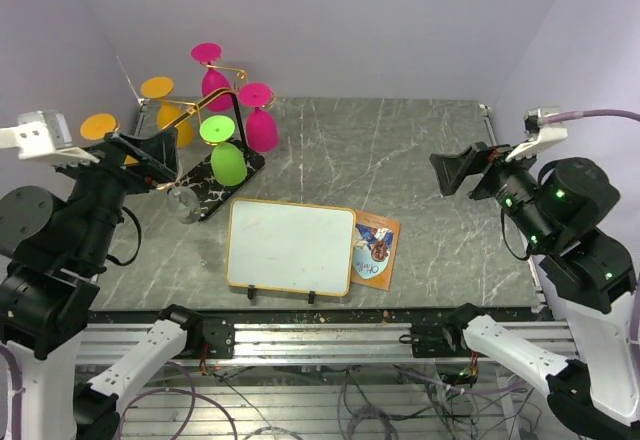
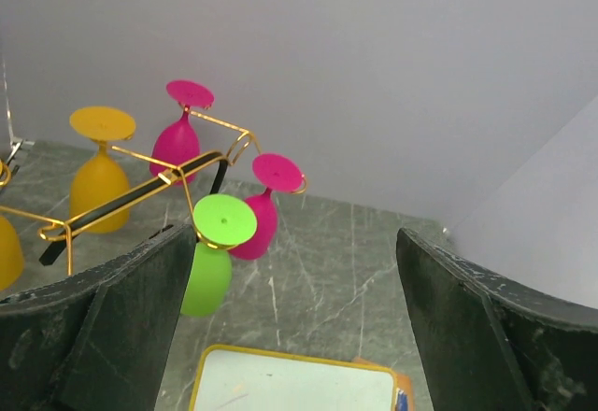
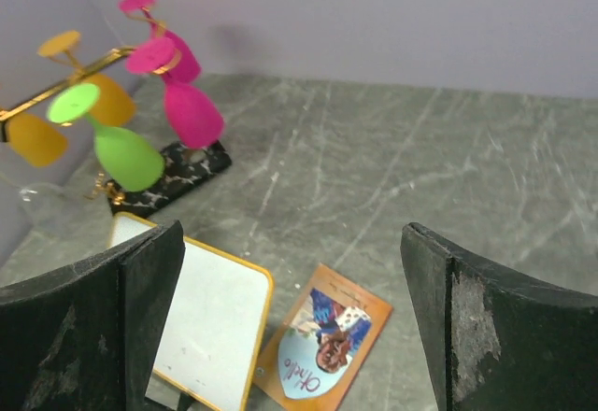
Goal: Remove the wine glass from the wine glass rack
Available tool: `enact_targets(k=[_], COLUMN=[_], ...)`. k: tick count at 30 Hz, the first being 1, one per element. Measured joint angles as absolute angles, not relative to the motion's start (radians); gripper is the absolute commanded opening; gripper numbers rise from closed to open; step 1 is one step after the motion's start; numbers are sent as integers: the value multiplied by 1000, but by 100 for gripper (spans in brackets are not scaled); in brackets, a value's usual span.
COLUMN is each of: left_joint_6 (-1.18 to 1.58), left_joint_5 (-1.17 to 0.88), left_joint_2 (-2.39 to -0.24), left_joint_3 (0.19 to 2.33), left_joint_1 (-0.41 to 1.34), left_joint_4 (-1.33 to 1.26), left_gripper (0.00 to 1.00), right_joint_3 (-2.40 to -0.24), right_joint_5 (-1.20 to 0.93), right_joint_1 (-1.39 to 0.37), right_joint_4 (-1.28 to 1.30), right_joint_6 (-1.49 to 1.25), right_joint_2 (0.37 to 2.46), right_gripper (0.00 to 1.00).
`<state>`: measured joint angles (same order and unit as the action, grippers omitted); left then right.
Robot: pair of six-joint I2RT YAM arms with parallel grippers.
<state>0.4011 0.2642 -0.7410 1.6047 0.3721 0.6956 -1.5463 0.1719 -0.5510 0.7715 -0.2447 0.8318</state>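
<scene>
Wine glass rack (image 1: 212, 198) | marble base | gold arms | coloured glasses (image 1: 262, 128) inverted

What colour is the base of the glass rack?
The rack base is black with white veins, clearest in the right wrist view.

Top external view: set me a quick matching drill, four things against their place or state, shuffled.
1 green wine glass
2 whiteboard
3 orange card
4 left gripper

A open, holding nothing
B lies at the whiteboard's right edge
C hangs upside down on the wine glass rack
D lies flat on the near side of the rack

Pairs: 1-C, 2-D, 3-B, 4-A
</scene>
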Motion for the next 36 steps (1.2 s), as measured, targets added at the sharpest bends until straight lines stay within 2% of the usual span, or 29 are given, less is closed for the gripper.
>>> enact_targets(k=[9,20,36], left_joint_6=[408,432,570], left_joint_5=[286,296,414], left_joint_2=[-760,-843,-1211], left_joint_3=[1486,1433,1651], left_joint_1=[372,372,350], left_joint_4=[676,672,842], left_gripper=[99,98,98], right_joint_3=[-1370,-1159,-1052], right_joint_5=[185,65,-15], right_joint_1=[-411,-304,-274], right_joint_4=[776,625,469], right_joint_6=[-311,-383,-442], right_joint_2=[818,786,784], right_gripper=[99,99,100])
